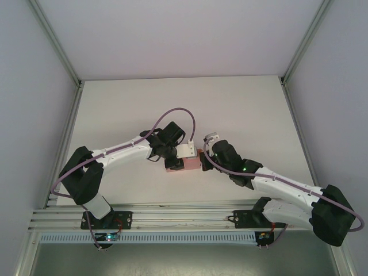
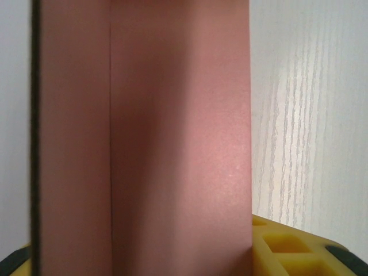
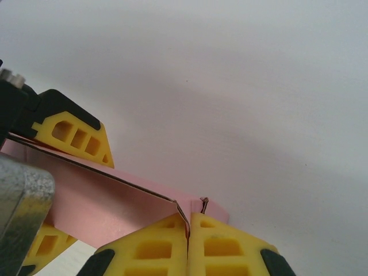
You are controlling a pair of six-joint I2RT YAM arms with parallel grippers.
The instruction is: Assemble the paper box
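Paper box (image 1: 179, 165) is lying a little nearer the arms than mid-table, Dan, in the top view, and both arms are reaching in to meet at it.

Seeing it, Mia. The left gripper (image 1: 183, 156) is sitting over its left part and the right gripper (image 1: 201, 162) is butting up against its right end. Around them the white table (image 1: 241, 109) is lying bare out to the far edge and both side rails.

Going to the left wrist: pink card is standing straight up the frame, with one crisp line running its whole length. Its right edge is cutting sharp against the wood-grain tabletop.

And the yellow fingers (image 2: 287, 253) are showing at the bottom on either side, flush against the card. Those jaws are standing partway open and clamping the paper box across its width. Free table is showing to the right of that edge.

Right wrist now: its own two pads (image 3: 224, 250) are pressing tight together.

Closed, yes, and a thin corner edge of the card is running down into the seam between them, so it is pinching the box there. The left gripper's fingers are bracketing the card above and below at the far left. Beyond the box's long top edge, bare tabletop is stretching away.
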